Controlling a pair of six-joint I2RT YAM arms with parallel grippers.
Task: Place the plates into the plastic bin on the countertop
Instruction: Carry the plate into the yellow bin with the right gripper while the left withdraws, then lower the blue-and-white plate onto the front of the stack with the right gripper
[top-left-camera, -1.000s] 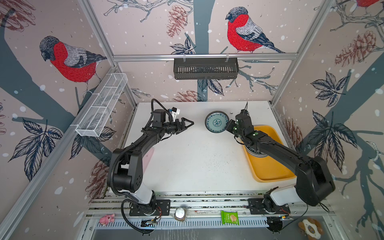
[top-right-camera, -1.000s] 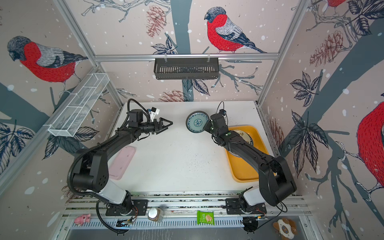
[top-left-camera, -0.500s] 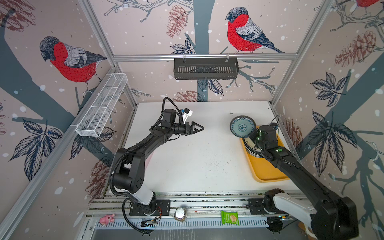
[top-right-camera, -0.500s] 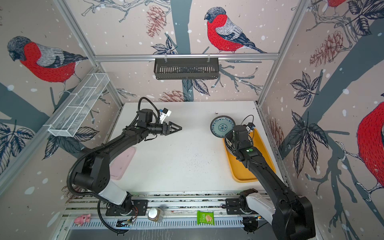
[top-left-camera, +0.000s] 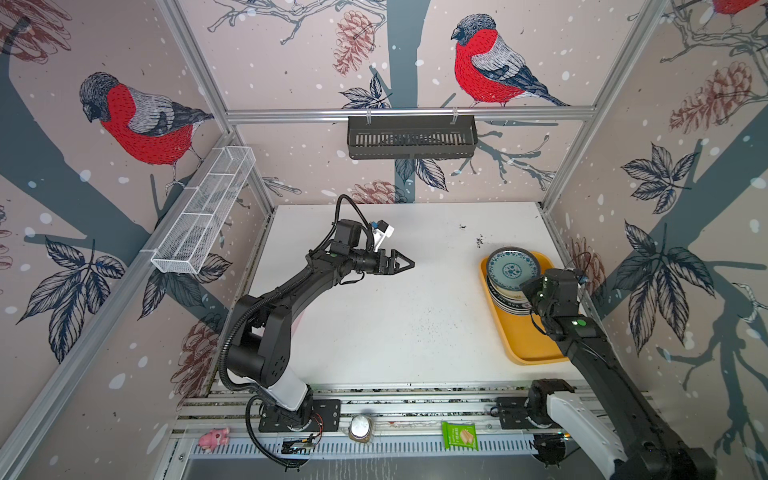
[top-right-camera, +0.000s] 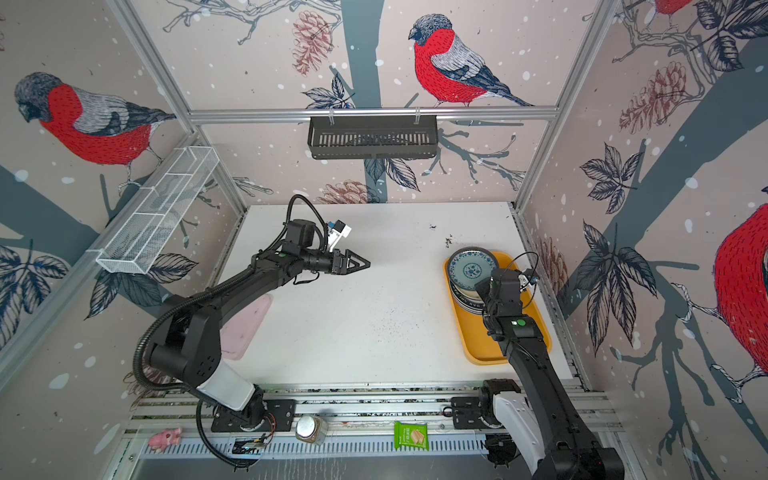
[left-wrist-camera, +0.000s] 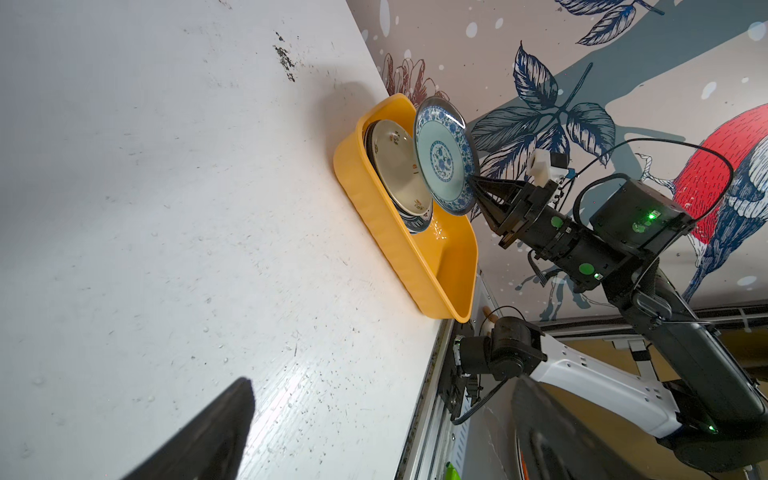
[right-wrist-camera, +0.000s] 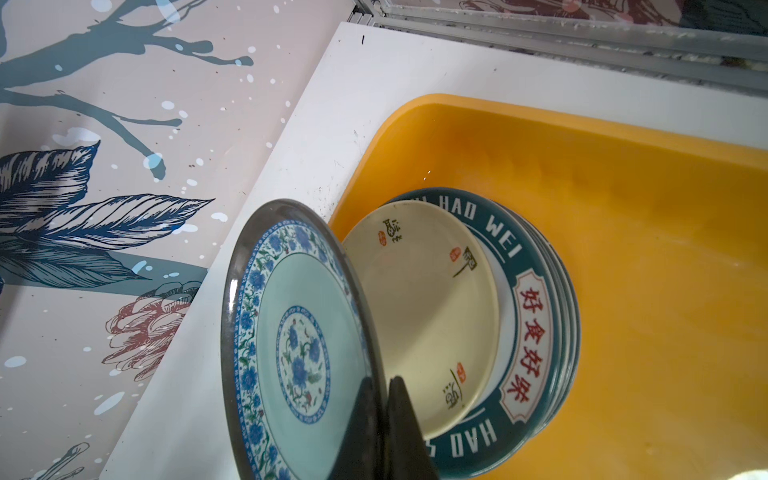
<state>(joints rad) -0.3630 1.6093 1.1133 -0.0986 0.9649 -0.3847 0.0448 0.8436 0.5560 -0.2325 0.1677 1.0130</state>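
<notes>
- Wire-mesh basket (top-left-camera: 203, 212): hangs on the left wall rail, well clear of the arms.
- Pink tray (top-right-camera: 245, 328): lies at the surface's left edge and shows plainly in a top view. The left arm's elbow covers part of it.
- Left pincer (top-left-camera: 409, 264): hovers over the bare middle-left of the surface (top-left-camera: 395, 332), pointing toward the bin. Both top views see it edge-on, so the gap cannot be read there. The left wrist view shows its fingers (left-wrist-camera: 208, 436) far apart: wide, gripping nothing.
- Black slotted basket (top-left-camera: 411, 137): on the back rail, above the middle of the surface.
- Dark specks (top-left-camera: 480, 241): on the surface just beyond the bin's far corner.
- Bin (top-left-camera: 528, 345): lies along the right edge. The stack of plates (top-left-camera: 509, 303) sits in its far half.
- Right wrist view only: the cream plate (right-wrist-camera: 428, 316) tops the stack, over a green-rimmed plate (right-wrist-camera: 528, 332) lettered "HAO WEI".
- Blue patterned plate (top-left-camera: 513, 268): tilted, above the stack's far side.
- Right pincer (left-wrist-camera: 471, 183): narrow, clamped on that plate's rim, as both wrist views show. In the top views the wrist housing covers its tips.
- Whether the plate's lower rim touches the cream plate: cannot tell, as the views overlap them.
</notes>
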